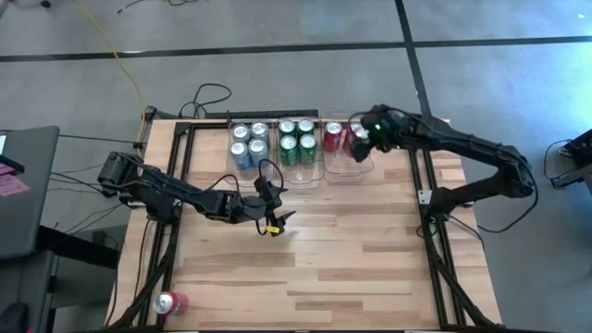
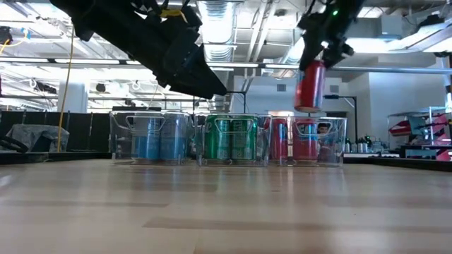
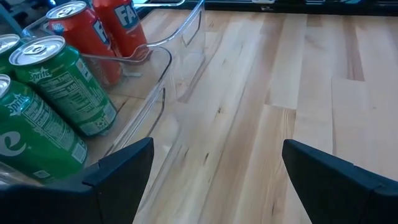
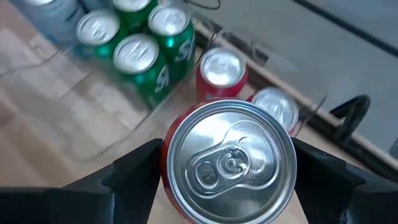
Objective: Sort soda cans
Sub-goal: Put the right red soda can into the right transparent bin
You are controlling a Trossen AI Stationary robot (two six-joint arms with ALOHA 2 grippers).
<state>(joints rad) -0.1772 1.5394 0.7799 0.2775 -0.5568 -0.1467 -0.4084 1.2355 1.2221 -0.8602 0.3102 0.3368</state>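
Right hand [image 2: 316, 56] holding red can [image 2: 309, 86] by smooth, likely slippery sides above bin [image 1: 350, 171] at twelve o'clock; left hand [image 1: 274, 222] wide, empty.

Lab/workshop: exposed ceiling ducts [image 2: 219, 21], concrete floor [image 1: 277, 28].

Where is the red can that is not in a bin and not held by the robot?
In the high view, the stray red can stands upright on the table at its near left corner, far from the bins at the far edge.
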